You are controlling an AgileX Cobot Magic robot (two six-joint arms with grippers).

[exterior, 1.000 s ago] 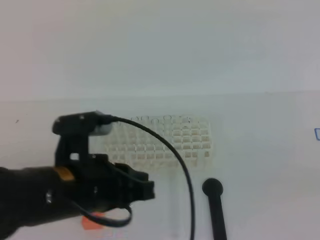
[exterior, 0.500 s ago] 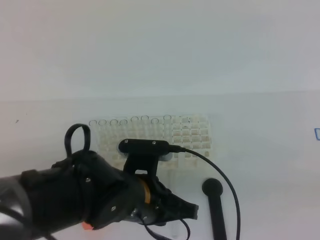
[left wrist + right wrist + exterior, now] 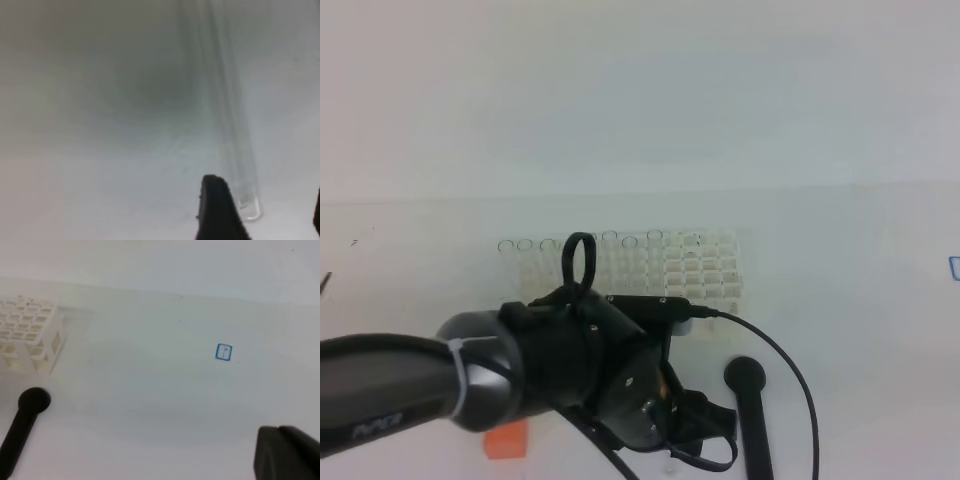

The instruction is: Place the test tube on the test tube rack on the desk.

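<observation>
From the high camera, my left arm fills the lower left and centre, its black wrist bent down over the desk (image 3: 880, 260). The left gripper (image 3: 705, 425) sits low, at about 6 o'clock from the test tube rack (image 3: 705, 270), just in front of it. The white lattice rack stands mid-desk with a row of clear tube mouths along its far edge. A black rod with a round head (image 3: 748, 395) lies at 5 o'clock from the rack, just right of my gripper. An orange block (image 3: 506, 438) peeks out under the arm at lower left. I cannot make out the test tube from up here.

On the left wrist camera, the test tube (image 3: 235, 135) lies flat on the white surface, running from 12 o'clock down to its rimmed mouth near 5 o'clock. One dark fingertip (image 3: 215, 210) stands just left of the mouth, the other only a sliver at the right edge; the jaws are spread wide, released, with the tube between them.

On the right wrist camera, the rack sits at 9 o'clock, the rod's head below it, and a small blue square mark (image 3: 223, 352) right of centre. The right gripper (image 3: 285, 452) shows as a dark block at 5 o'clock, clenched with nothing in it.
</observation>
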